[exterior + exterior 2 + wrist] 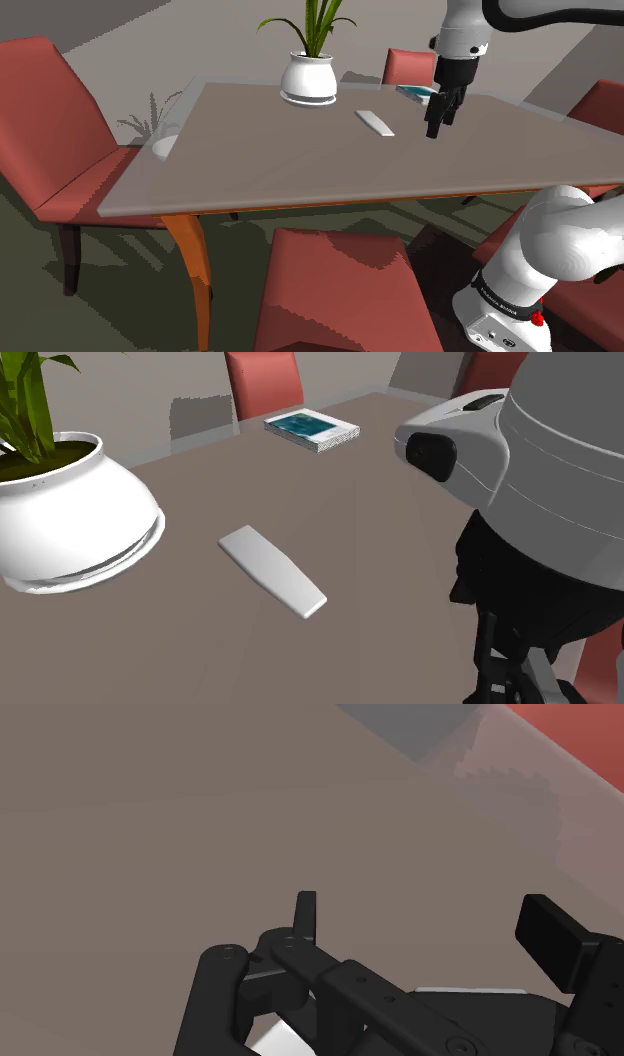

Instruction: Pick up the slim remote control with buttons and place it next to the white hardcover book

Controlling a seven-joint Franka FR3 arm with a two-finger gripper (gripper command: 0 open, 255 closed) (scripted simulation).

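Remote control: a slim, plain pale slab (pixel 375 123) (pixel 272 570) is seen lying flat on the surface (pixel 300 170), untouched; no buttons can be made out.
Long axis: in the shoulder view it runs from about 10 o'clock to 4 o'clock, and the same diagonal is seen in the second exterior view. Which end is the front cannot be told.
Book: a book (pixel 415 93) (pixel 311 432) with a teal cover and white edges is seen lying flat, at about 2 o'clock of the remote control in the shoulder view and clearly apart from it.
Plant pot: a white pot (pixel 307 78) (pixel 70 517) with green leaves is placed at about 10 o'clock of the remote control in the shoulder view.
End effector: the black end effector (pixel 438 125) (pixel 430 929) is held fingers downward over the surface, at 3 o'clock of the remote control in the shoulder view. Its fingers (pixel 305 914) are spread apart, with nothing between them.
Chairs: red chairs (pixel 345 290) are set around the surface.
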